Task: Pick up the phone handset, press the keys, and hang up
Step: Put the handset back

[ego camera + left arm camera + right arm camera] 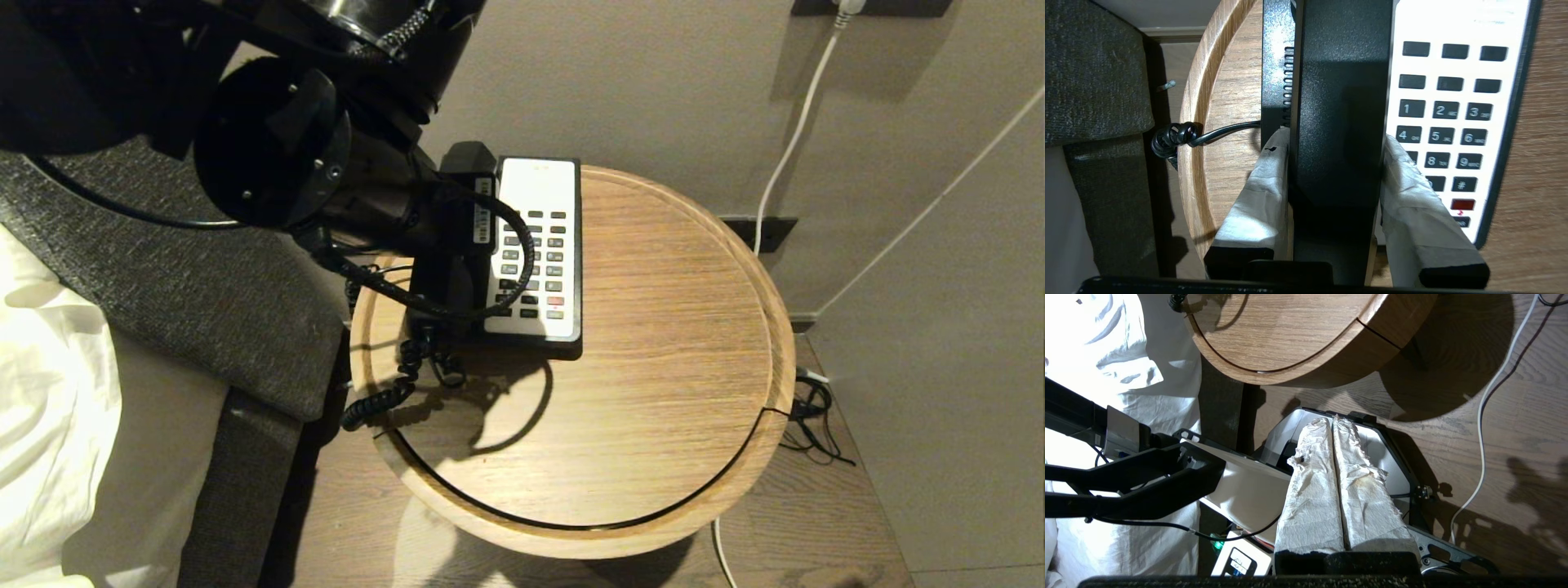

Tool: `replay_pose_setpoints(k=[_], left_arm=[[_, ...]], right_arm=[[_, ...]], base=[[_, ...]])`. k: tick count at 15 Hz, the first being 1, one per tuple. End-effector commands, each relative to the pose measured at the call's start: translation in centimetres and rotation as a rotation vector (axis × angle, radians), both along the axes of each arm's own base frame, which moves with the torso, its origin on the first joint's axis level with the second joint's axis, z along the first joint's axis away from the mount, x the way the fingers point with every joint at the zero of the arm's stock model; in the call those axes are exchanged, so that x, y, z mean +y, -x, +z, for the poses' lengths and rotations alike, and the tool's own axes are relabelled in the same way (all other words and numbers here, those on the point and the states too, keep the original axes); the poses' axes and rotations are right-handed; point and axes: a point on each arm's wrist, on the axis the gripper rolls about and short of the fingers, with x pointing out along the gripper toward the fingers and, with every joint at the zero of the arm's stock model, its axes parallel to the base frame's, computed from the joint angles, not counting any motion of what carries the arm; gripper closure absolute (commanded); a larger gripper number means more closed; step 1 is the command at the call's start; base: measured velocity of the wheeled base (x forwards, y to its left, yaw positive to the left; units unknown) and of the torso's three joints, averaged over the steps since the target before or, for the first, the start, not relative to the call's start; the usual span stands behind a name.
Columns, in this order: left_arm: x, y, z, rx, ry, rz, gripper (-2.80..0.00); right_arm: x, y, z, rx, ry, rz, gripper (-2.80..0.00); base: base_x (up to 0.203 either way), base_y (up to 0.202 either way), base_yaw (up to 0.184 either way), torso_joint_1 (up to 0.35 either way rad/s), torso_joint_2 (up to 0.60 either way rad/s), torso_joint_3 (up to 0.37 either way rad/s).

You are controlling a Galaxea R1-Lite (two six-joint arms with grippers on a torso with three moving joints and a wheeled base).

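Head view: the round wooden surface fills the middle, the bed off to the left. The left arm reaches in from the upper left, bent down over the phone base at the surface's back left. Its wrist points down the length of the handset, and the left gripper is clamped across it, one wrapped finger on each side, right beside the keys. The coiled cord hangs over the rim. The right gripper sits high above the floor, fingers pressed together, empty.
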Motion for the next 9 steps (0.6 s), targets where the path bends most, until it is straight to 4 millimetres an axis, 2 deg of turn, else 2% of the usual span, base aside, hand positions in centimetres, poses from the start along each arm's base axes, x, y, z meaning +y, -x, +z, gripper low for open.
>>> replay_pose_setpoints(k=[1,9], left_arm=[[-0.06,-0.43,-0.33,0.006,-0.009,0.014,0.00],[-0.10,-1.06,-0.62,0.006,-0.009,0.026,0.00]], right_arm=[[-0.20,0.17,-0.10,0.001,-0.002,-0.001,0.00],[-0.33,0.29,-0.44,0.007,0.004,-0.001,0.00]], base=[[0.000,0.000,0.000,0.000,0.00,0.000],[0.000,0.000,0.000,0.000,0.00,0.000]])
